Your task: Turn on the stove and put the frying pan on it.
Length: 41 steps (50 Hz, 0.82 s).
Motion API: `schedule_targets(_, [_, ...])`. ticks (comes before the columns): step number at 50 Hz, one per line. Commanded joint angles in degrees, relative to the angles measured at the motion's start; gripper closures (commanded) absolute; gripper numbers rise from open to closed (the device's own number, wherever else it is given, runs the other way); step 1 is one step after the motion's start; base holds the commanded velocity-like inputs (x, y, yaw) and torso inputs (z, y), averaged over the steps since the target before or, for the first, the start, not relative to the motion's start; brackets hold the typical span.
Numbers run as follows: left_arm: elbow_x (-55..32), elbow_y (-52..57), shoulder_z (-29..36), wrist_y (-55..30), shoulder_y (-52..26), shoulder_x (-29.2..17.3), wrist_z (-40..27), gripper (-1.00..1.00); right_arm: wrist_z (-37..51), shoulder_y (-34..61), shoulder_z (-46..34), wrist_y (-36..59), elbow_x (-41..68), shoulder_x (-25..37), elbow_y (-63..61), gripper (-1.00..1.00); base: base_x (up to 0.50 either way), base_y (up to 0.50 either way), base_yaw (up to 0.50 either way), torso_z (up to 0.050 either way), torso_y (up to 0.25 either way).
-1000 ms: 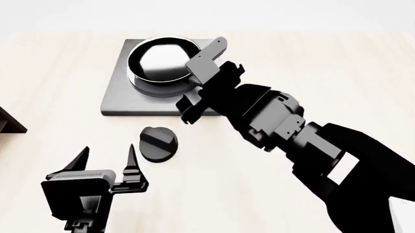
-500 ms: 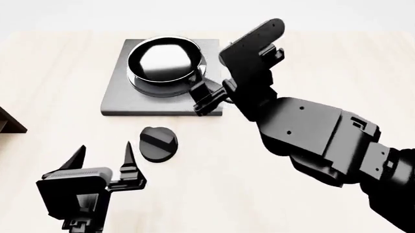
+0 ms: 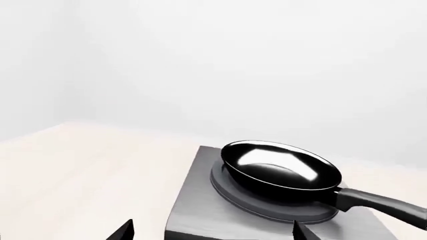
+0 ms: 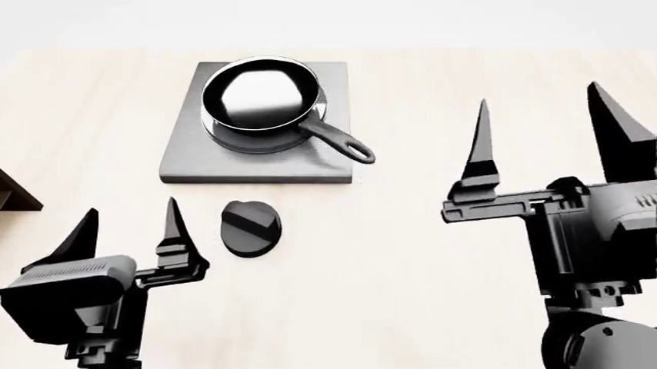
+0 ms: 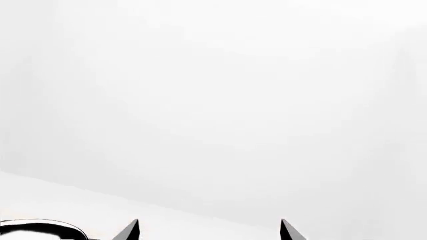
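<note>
Left wrist view: the frying pan [image 3: 280, 172] sits on the dark ring burner of the stove [image 3: 193, 210], its long handle sticking out past the plate's edge. Two dark fingertip points poke into the frame with a wide gap between them and nothing in it, so the left gripper [image 3: 212, 231] is spread open and empty.

Head view: same story from above. The frying pan [image 4: 261, 100] is planted on the stove [image 4: 190, 154], handle pointing toward the robot's right with its loop end just off the plate. The round knob [image 4: 251, 227] lies on the table [image 4: 431, 115] just in front of the stove, near the left gripper [image 4: 128, 227], which hovers open and holds nothing. The right gripper [image 4: 549, 131] is well apart from the pan, fingers spread wide, also empty. A brown shelf [image 4: 15, 196] corner peeks in at the edge.

Right wrist view: mostly blank wall, two fingertips apart, nothing between them.

The pan looks rigid and probably a bit heavy up front, glossy inside so likely slippery; the handle is the sane place to grab. The knob looks small and stiff, best pinched across its ridge.
</note>
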Motion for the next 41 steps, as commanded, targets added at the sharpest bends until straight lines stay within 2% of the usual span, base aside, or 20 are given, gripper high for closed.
schedule_targets(1, [-0.46, 1.77, -2.00, 3.97, 0.47, 0.53, -0.15, -1.00, 15.63, -12.00, 0.17, -15.63, -11.70, 12.50, -4.71, -1.00, 0.00, 0.00, 0.00, 0.000, 0.000])
schedule_targets(6, [-1.00, 1.77, -4.99, 9.02, 0.57, 2.83, -1.43, -1.00, 27.39, -17.80, -0.98, -20.77, -25.31, 15.92, -4.10, -1.00, 0.00, 0.00, 0.00, 0.000, 0.000])
schedule_targets(7, [-0.52, 1.90, -5.86, 10.88, 0.71, 3.61, -1.87, -1.00, 29.90, -20.86, 1.72, -20.79, -27.56, 16.82, -4.68, -1.00, 0.00, 0.00, 0.00, 0.000, 0.000])
schedule_targets(10, [-0.26, 2.19, -7.12, 14.30, 1.15, 4.59, -1.81, -1.00, 29.92, -38.57, 20.31, -21.26, -30.66, 16.15, -5.56, -1.00, 0.00, 0.00, 0.00, 0.000, 0.000])
schedule_targets(13, [-0.77, 2.77, -9.40, 19.48, 1.86, 5.97, -1.51, -1.00, 29.90, -60.62, 43.54, -20.52, -35.54, 13.80, -7.82, -1.00, 0.00, 0.00, 0.00, 0.000, 0.000])
schedule_targets(16, [-1.85, 2.56, -10.30, 21.48, 1.95, 6.57, -1.36, -1.00, 29.60, -68.76, 51.81, -18.38, -38.80, 11.98, -9.06, -1.00, 0.00, 0.00, 0.00, 0.000, 0.000])
schedule_targets(26, [-3.18, 1.58, -11.83, 26.23, 2.53, 8.20, -0.86, -1.00, 28.22, -73.20, 56.64, -19.13, -41.36, 8.65, -9.28, -1.00, 0.00, 0.00, 0.00, 0.000, 0.000])
schedule_targets(34, [-4.04, 1.47, -12.00, 27.71, 2.65, 8.44, -0.56, -1.00, 28.42, -79.01, 63.96, -18.58, -44.74, 5.07, -10.55, -1.00, 0.00, 0.00, 0.00, 0.000, 0.000])
schedule_targets(41, [-4.09, 1.23, -12.19, 28.58, 2.80, 8.58, -0.59, -1.00, 26.80, -80.11, 65.85, -18.98, -45.66, 2.89, -10.75, -1.00, 0.00, 0.00, 0.00, 0.000, 0.000])
